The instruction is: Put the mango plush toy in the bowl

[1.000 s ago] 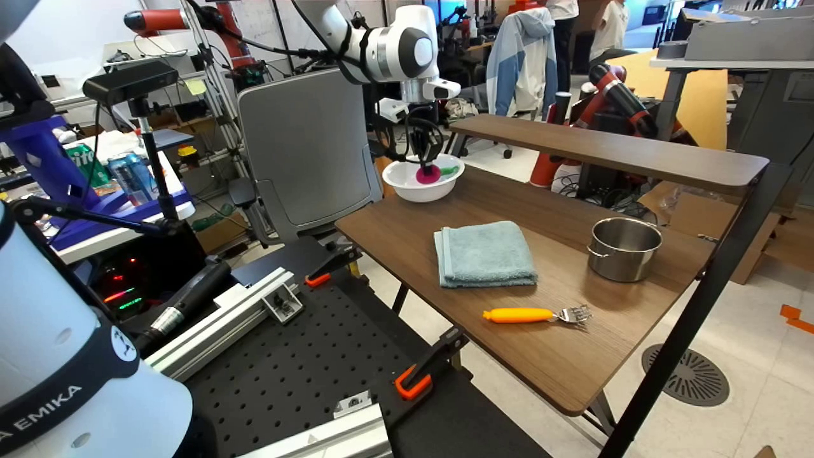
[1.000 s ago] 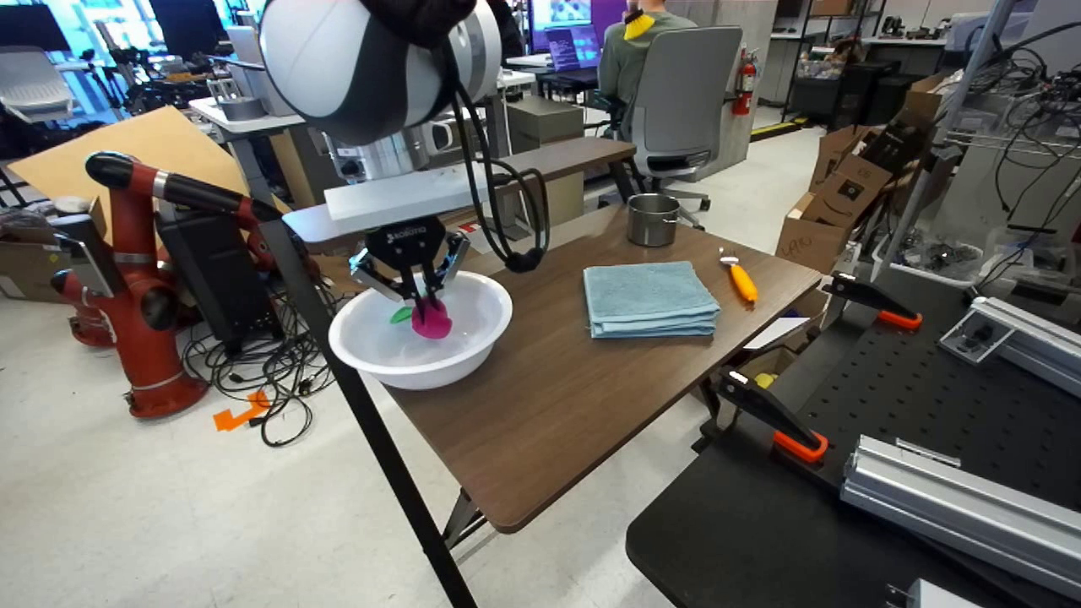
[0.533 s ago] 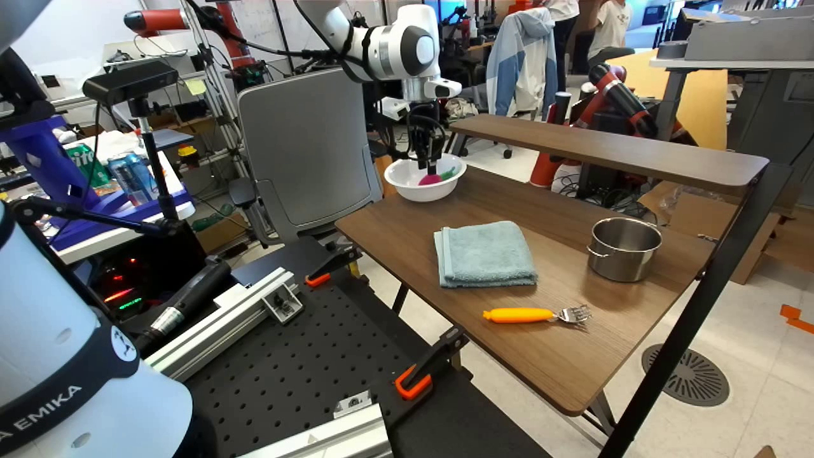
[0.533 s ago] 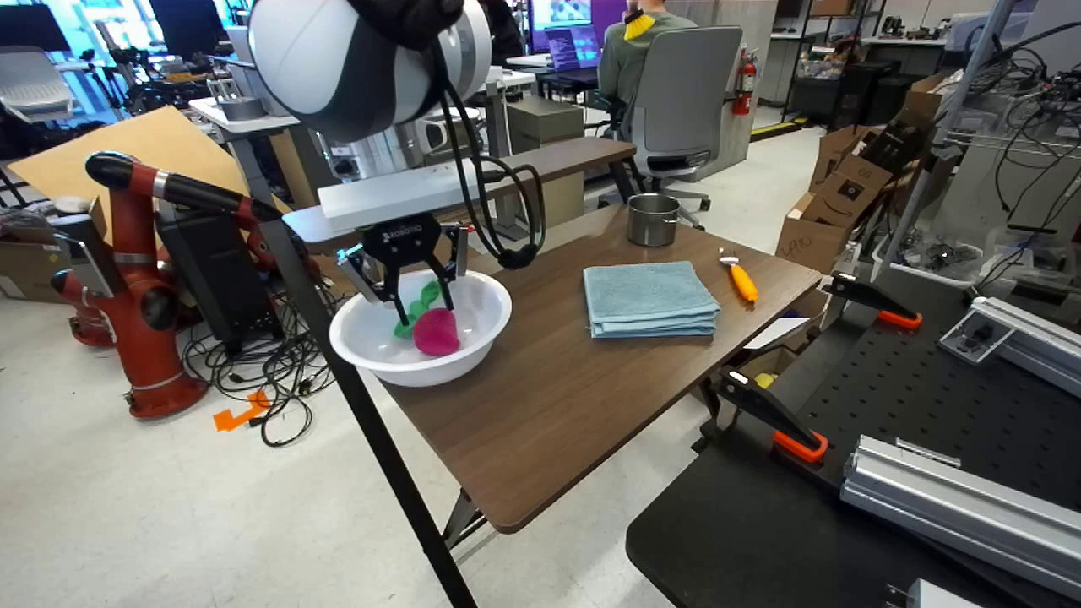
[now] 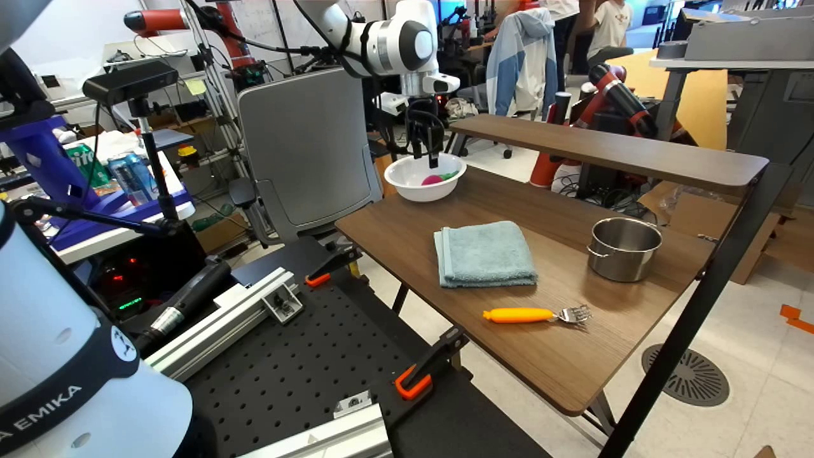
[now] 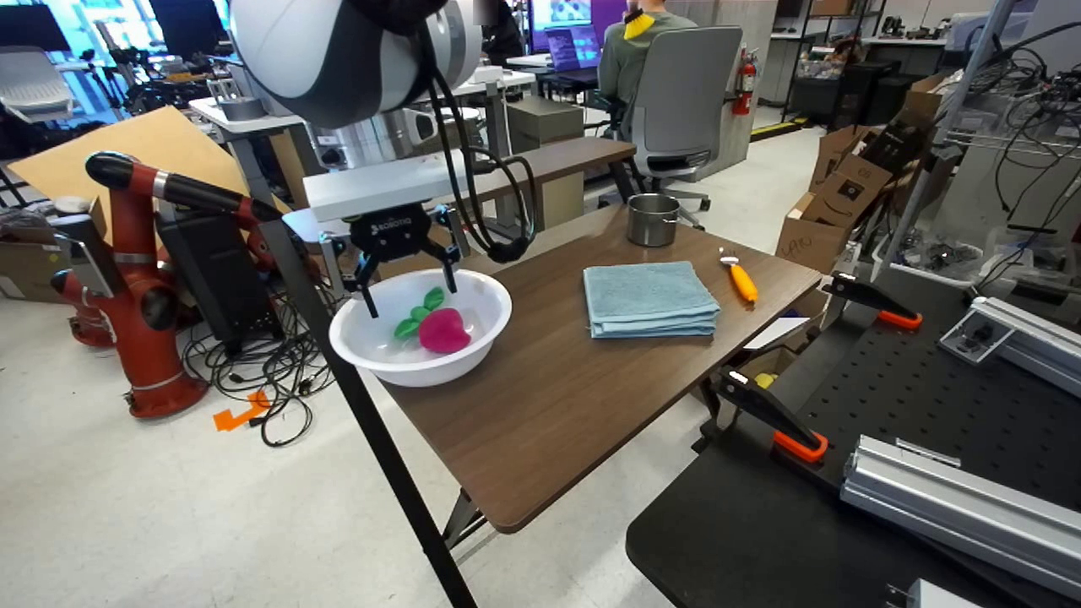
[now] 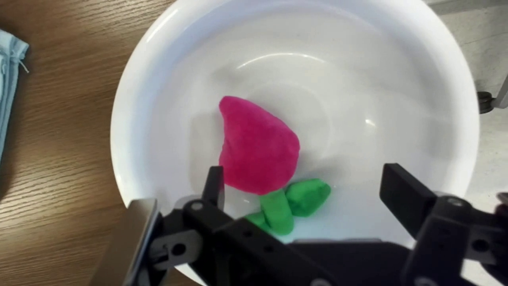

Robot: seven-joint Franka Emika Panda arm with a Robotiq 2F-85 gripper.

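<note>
The mango plush toy [image 7: 258, 147], pink-red with green leaves, lies inside the wide white bowl [image 7: 129, 135]. In both exterior views the bowl [image 6: 422, 377] [image 5: 421, 194] stands at one end of the brown table, with the toy [image 6: 444, 331] [image 5: 432, 180] resting in it. Above the bowl hangs my gripper [image 6: 412, 302], its jaws spread wide and nothing between them. Seen from the wrist, the gripper [image 7: 303, 174] has one finger partly overlapping the toy's edge in the picture, while the other is over bare bowl. Part of the leaves is hidden behind the gripper.
A folded blue-green towel [image 5: 486, 254] lies mid-table, with an orange-handled fork [image 5: 521, 315] and a grey metal pot [image 5: 625, 249] beyond it. A raised wooden shelf [image 5: 610, 149] runs along one long side of the table. A grey chair [image 5: 311, 146] stands near the bowl.
One second ago the jaws were shut on the toy in the bowl. They have since opened, the toy has settled on the bowl's bottom, and the gripper has risen slightly away from it.
</note>
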